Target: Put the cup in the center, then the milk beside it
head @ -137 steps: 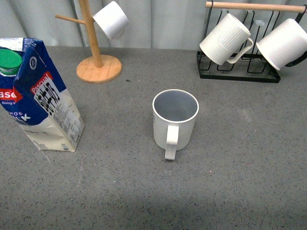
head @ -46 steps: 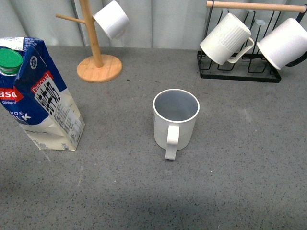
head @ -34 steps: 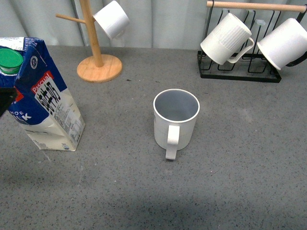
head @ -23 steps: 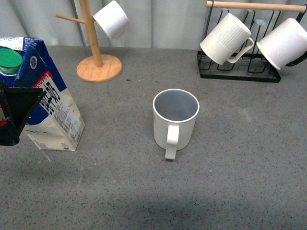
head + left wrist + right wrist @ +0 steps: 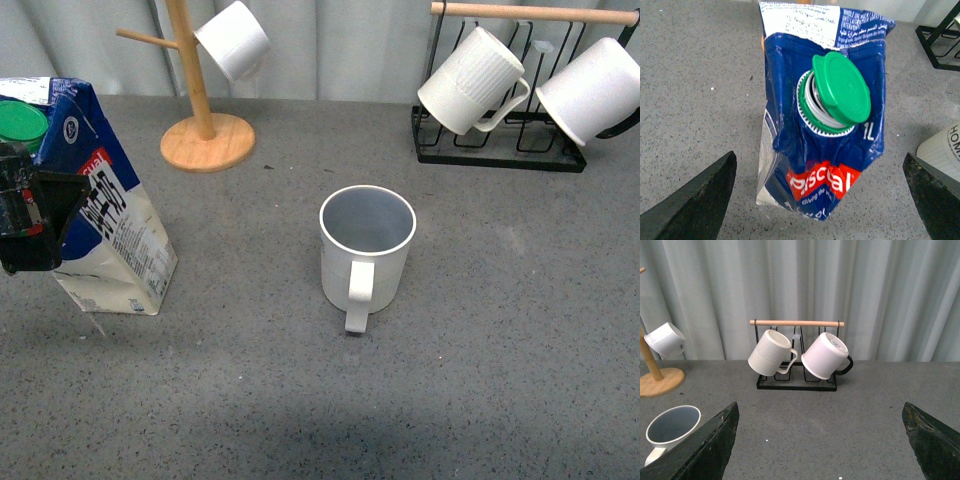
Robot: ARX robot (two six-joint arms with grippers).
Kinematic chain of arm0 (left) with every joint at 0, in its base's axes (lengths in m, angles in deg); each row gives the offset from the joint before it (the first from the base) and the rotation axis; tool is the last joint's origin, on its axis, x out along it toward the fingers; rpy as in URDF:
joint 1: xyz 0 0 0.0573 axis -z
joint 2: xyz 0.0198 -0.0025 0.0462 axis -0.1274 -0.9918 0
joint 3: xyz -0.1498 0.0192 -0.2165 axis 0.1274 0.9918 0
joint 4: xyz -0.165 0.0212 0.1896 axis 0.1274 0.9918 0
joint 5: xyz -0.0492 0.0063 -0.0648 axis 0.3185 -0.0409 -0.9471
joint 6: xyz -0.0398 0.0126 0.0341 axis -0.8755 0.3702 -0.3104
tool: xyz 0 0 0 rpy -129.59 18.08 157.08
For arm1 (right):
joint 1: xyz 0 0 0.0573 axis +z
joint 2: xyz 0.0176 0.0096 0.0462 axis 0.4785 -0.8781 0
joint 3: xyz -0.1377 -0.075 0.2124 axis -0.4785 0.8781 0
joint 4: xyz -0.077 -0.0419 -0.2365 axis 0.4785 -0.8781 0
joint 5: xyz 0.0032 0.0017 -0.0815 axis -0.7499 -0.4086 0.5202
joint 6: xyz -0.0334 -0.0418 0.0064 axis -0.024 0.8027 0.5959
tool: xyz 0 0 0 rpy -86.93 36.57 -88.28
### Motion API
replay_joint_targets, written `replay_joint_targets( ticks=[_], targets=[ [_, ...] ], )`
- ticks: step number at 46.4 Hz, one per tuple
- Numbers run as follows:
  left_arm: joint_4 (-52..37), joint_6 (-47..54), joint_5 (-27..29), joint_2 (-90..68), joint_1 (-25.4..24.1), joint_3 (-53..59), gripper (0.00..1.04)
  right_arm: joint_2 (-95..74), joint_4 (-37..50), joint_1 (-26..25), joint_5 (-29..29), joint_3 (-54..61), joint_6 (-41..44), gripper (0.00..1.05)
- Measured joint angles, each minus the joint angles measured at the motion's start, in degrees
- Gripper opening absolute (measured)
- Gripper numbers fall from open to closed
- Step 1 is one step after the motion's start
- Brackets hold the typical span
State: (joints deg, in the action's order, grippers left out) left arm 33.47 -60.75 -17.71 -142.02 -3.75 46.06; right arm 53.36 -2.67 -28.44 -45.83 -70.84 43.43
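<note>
The cup (image 5: 366, 245), white and smooth with a grey-blue inside, stands upright mid-table with its handle toward me; the right wrist view catches it too (image 5: 672, 427). At the far left stands the milk (image 5: 110, 230), a blue-and-white carton with a red label and green cap. My left gripper (image 5: 30, 222) is open in front of the carton's upper part. In the left wrist view the gripper (image 5: 819, 156) looks down on the milk (image 5: 825, 125), with one finger on each side and well apart from it. My right gripper (image 5: 820, 405) is open over bare table.
A wooden mug tree (image 5: 205, 140) with a small white cup (image 5: 232, 40) stands at the back left. A black wire rack (image 5: 495, 150) at the back right holds a ribbed mug (image 5: 470, 82) and a smooth white mug (image 5: 590, 90).
My left gripper has come into the front view from the left edge and gone down in front of the milk carton. The cup and carton have stayed put.
</note>
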Motion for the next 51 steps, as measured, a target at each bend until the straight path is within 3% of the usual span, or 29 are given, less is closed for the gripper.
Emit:
replay_joint_targets(
  ticks=[11,23,32,37,51],
  targets=[
    [-2.7,0.3,1.0,-3.2,-0.8,-1.0,0.98,0.0,0.0,0.0,0.0,0.0,0.0,0.95],
    [-4.8,-2.3,1.2,-2.5,-1.5,-1.6,0.46,0.0,0.0,0.0,0.0,0.0,0.0,0.95],
    [-4.5,-4.0,3.0,0.7,1.2,-0.4,0.2,0.0,0.0,0.0,0.0,0.0,0.0,0.95],
    [-4.9,-5.7,6.4,2.6,5.1,0.4,0.05,0.0,0.0,0.0,0.0,0.0,0.0,0.95],
    [-11.3,-7.6,14.8,-1.5,16.2,0.0,0.04,0.0,0.0,0.0,0.0,0.0,0.0,0.95]
  ],
)
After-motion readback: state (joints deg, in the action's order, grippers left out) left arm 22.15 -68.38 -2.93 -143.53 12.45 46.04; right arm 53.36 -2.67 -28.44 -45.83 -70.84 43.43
